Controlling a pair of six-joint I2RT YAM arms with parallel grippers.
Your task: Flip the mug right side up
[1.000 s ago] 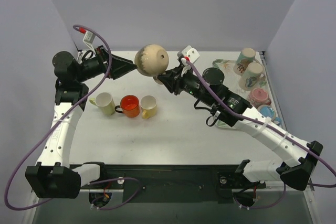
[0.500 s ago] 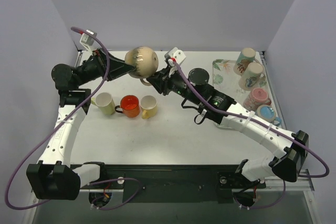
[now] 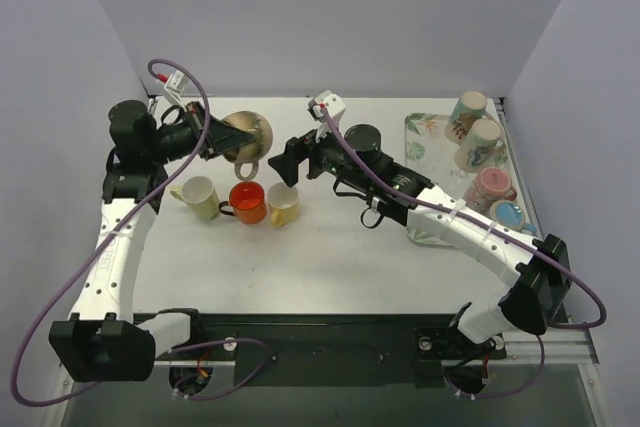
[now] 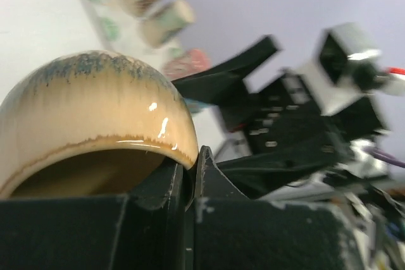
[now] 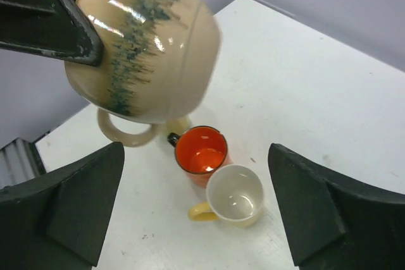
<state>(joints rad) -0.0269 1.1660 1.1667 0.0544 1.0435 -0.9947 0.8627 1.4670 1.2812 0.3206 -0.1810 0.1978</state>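
Our left pincer (image 3: 230, 136) pinches the rim of the tan mug (image 3: 250, 132), with 1 finger inside the mouth and 1 outside. The mug hangs in the air just ahead of that pincer. It is tipped on its side, mouth toward the pincer, with its handle loop pointing down. Our right pincer (image 3: 285, 161) is spread wide, its 2 fingers (image 5: 76, 207) well apart and touching nothing. We see the tan mug just beyond its fingertips, clear of both. Below the 2 pincers, 3 upright mugs stand in a row on the table (image 3: 330, 257): a pale yellow mug (image 3: 200, 195), an orange mug (image 3: 247, 201) and a cream mug (image 3: 284, 203). Well behind the right pincer, beside its arm, a patterned tray (image 3: 420, 127) holds 4 cups (image 3: 482, 142).
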